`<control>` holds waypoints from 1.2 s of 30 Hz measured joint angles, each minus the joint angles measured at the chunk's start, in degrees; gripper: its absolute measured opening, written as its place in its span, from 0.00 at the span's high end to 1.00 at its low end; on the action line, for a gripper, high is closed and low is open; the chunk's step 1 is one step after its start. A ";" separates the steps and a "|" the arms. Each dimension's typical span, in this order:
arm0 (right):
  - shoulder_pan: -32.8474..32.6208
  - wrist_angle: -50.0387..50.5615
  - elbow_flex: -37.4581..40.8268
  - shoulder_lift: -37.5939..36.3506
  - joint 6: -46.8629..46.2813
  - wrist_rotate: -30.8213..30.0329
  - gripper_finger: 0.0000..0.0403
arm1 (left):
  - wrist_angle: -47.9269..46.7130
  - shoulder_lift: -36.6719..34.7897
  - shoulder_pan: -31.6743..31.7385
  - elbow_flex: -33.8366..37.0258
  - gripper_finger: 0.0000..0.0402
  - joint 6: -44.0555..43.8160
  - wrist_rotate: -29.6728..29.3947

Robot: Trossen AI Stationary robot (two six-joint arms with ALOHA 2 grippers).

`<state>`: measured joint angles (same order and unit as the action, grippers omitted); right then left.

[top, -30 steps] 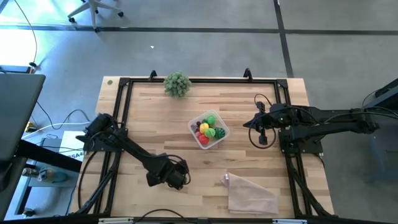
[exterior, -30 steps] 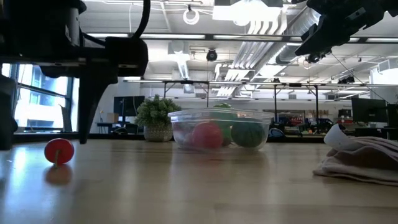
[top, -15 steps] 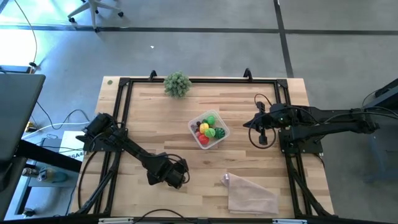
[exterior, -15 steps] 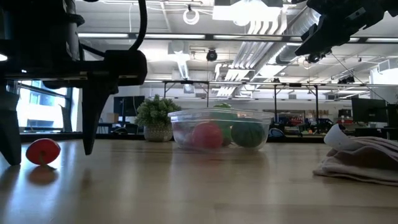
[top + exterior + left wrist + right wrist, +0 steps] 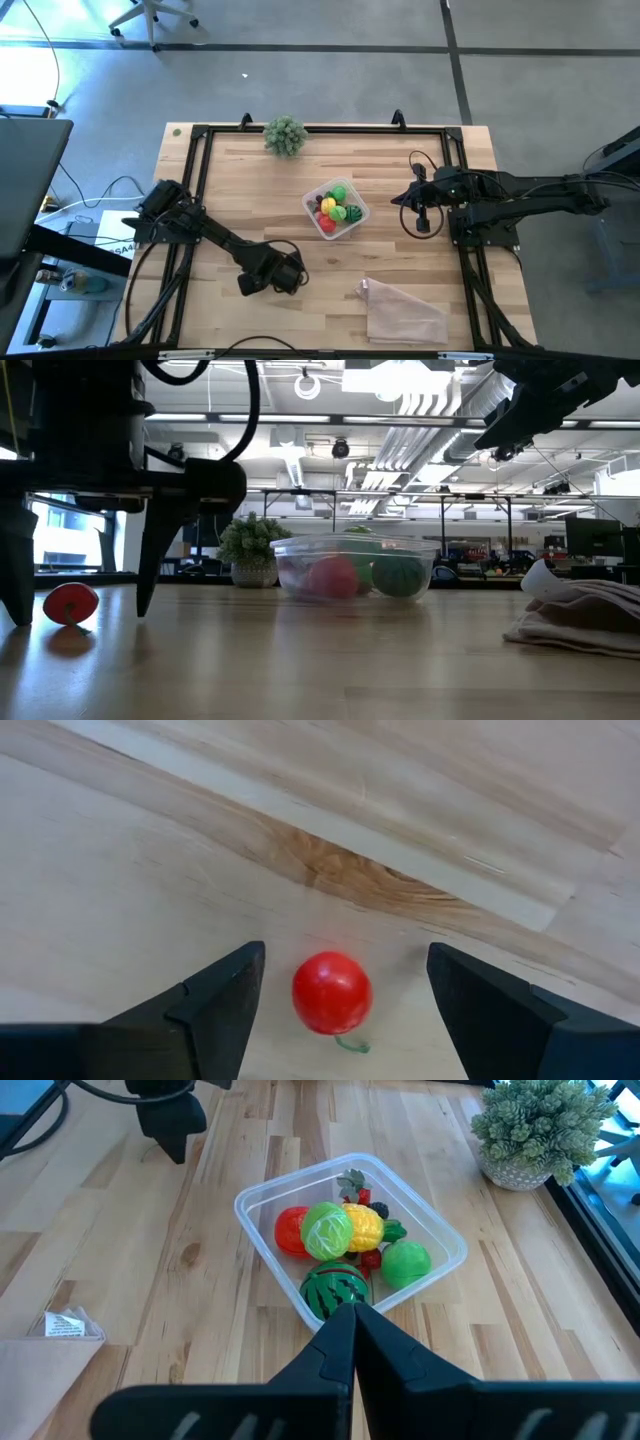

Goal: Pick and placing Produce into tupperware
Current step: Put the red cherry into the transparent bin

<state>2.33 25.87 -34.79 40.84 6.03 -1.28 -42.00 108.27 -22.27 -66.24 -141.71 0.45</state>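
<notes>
Between the spread fingers of the left gripper [image 5: 335,990], a small red round toy fruit [image 5: 331,992], ungrasped; closing next, then carrying to the clear plastic tupperware tub [image 5: 356,222]; right gripper [image 5: 352,1325] pressed together, waiting raised to the right of the tub

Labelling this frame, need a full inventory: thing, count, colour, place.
red toy fruit: 1, red, on the table between the left gripper's fingers
tupperware: 1, clear, table centre
produce: several, red, green, yellow, striped melon, in the tupperware
leafy clump: 1, grey-green, far edge
cloth: 1, beige, near right
table: 1, light wood
left gripper: open, down around the red toy fruit
right gripper: shut, raised right of the tupperware
</notes>
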 joint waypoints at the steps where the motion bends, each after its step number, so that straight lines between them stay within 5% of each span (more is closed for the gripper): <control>1: 0.00 0.00 0.00 0.00 -0.01 0.00 1.00 | 0.03 0.01 0.20 0.00 0.32 -0.01 0.37; 20: 0.00 0.00 0.00 0.00 0.00 0.02 1.00 | 0.17 0.09 0.14 0.04 0.33 -0.63 2.17; 36: 0.00 0.00 0.00 0.00 0.00 0.01 1.00 | -0.40 0.09 0.14 0.00 0.68 -1.71 1.46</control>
<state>2.33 25.87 -34.79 40.84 6.03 -1.27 -42.40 108.36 -22.13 -66.24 -143.42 1.91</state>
